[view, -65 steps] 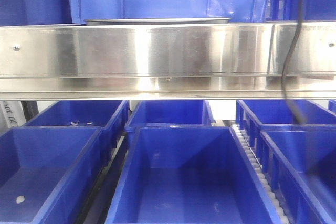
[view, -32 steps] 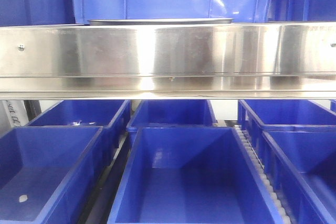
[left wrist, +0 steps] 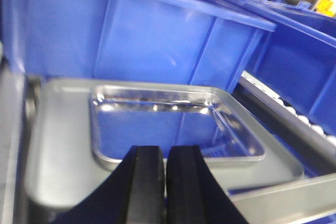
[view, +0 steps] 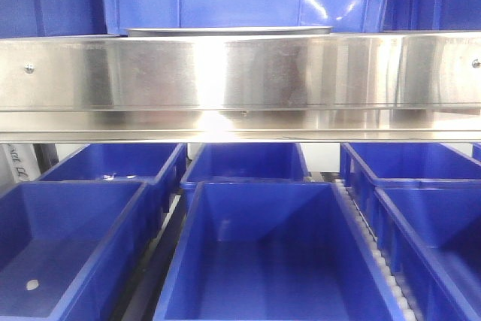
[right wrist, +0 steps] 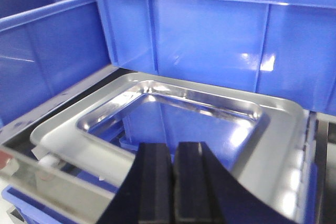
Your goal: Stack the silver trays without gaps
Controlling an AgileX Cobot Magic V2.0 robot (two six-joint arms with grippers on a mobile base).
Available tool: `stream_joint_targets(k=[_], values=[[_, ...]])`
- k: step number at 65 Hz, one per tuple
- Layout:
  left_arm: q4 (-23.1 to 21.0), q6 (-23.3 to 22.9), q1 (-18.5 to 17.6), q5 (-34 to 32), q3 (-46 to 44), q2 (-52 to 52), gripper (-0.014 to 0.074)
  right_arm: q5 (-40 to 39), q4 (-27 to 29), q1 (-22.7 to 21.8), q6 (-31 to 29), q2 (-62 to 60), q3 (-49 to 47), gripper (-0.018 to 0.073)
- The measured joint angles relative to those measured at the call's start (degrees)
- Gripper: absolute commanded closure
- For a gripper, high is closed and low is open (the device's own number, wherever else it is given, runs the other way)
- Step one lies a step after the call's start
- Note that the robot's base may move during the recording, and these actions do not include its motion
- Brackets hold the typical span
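A silver tray (left wrist: 60, 129) lies on the upper shelf in front of a blue bin, its shiny well mirroring the blue. From the other side, the right wrist view has the same kind of tray (right wrist: 275, 140). I cannot tell whether more than one lies stacked there. From the front only a thin edge of the tray (view: 225, 31) shows above the steel rail. My left gripper (left wrist: 166, 153) hovers at the tray's near rim, shut and holding nothing. Over the opposite rim my right gripper (right wrist: 174, 148) is shut and holds nothing. Neither gripper appears in the front view.
A long brushed-steel shelf rail (view: 240, 80) spans the front view. Blue bins (view: 270, 253) fill the lower level, and a tall blue bin (right wrist: 210, 30) stands right behind the tray. A roller track (left wrist: 310, 121) runs along the tray's right.
A second ago dark arm parts and a black cable showed at the top and right of the front view; they have since left the frame. The tray's edge sits the same.
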Motion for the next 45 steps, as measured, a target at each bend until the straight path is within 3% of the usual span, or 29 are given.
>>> stream_joint_targets(k=[12,25,45], values=[[1.89,0.0,0.0,-0.34,7.64,-12.32,0.0585,0.03,-0.09,0.0,-0.94,-9.62,6.97,0.064],[2.0,0.0,0.0,0.84,9.37,-23.56,0.0585,5.27,-0.21,0.0,-1.07,-18.68,8.78,0.064],[2.1,0.0,0.0,0.84,9.37,-28.94,0.0585,7.63,-0.21,0.0,-1.07,-26.24,8.78,0.064]])
